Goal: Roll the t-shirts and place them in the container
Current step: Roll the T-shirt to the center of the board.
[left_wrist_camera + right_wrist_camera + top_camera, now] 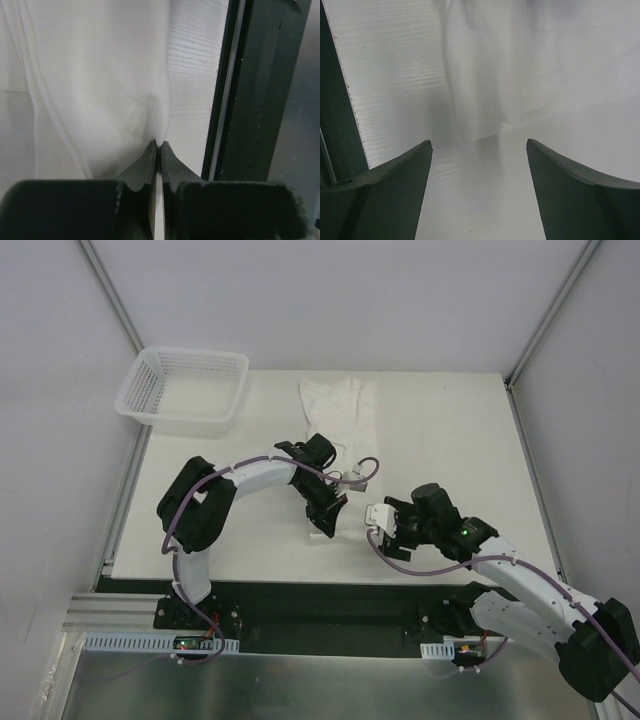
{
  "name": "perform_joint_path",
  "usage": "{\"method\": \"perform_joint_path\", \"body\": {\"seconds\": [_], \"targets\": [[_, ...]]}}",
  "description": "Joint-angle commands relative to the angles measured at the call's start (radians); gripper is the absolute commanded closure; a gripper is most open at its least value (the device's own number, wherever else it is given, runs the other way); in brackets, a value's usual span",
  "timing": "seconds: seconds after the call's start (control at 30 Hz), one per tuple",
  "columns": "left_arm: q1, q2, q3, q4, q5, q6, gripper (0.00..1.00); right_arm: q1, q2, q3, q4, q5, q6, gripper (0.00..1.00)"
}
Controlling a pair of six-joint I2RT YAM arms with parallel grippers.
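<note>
On the flat white table [450,440], the cream cotton t-shirt [338,408], folded into a long narrow strip, runs from the far edge toward the arms. The black left gripper [322,523] pinches the strip's near end, its jaws closed on the cloth. Just right of that end, the right gripper [377,518] hovers with its fingers spread wide, holding nothing.

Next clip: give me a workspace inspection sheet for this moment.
Surface: white table, no spills seen.
Job's things: one white t-shirt, folded into a long strip, lying mid-table.
Clutter: white mesh basket at the far-left corner.
Tools: left tool shut, pinching the t-shirt's near end; right tool open, holding nothing.
Cables: purple cables run along both arms.
Surroundings: white walls, metal frame posts.
</note>
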Motion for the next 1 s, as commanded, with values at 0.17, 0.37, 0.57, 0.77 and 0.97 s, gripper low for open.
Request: {"method": "perform_joint_path", "body": {"seconds": [0.17,0.37,0.57,0.77,0.97], "targets": [[0.083,0.048,0.081,-0.054,0.216,-0.11,1.0,0.078,0.161,0.005,0.163,-0.017,-0.08,0.19],[0.102,0.063,0.083,-0.055,0.278,-0.139,1.0,0.087,0.261,0.028,0.235,0.001,-0.078,0.19],[0.106,0.07,0.072,-0.055,0.287,-0.139,1.0,0.098,0.325,0.046,0.292,0.027,-0.08,0.19],[0.129,0.073,0.075,-0.057,0.292,-0.143,1.0,0.099,0.382,0.055,0.307,0.018,-0.113,0.29],[0.152,0.042,0.053,-0.064,0.292,-0.14,1.0,0.11,0.423,0.055,0.367,0.057,-0.143,0.54]]}}
